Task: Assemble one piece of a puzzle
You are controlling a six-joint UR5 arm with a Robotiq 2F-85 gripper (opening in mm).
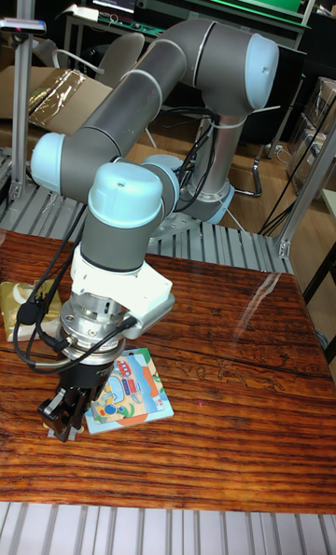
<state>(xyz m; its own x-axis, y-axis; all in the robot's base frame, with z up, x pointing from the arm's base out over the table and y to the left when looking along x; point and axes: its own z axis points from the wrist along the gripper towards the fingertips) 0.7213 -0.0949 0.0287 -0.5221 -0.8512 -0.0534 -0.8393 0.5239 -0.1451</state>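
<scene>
A colourful puzzle board [135, 390] with a cartoon picture lies flat on the wooden table [233, 396], left of centre. My gripper [67, 420] points down at the board's left edge, its black fingers [56, 413] close to the table surface. The wrist and cables hide the gap between the fingers, so I cannot see whether a puzzle piece is held there. A yellowish card or set of pieces [13, 308] lies at the table's left edge, partly behind the cables.
The arm's base [201, 202] stands behind the table's far edge on a metal grating. Black cables [37, 317] loop beside the wrist. Chairs and cardboard boxes stand in the background.
</scene>
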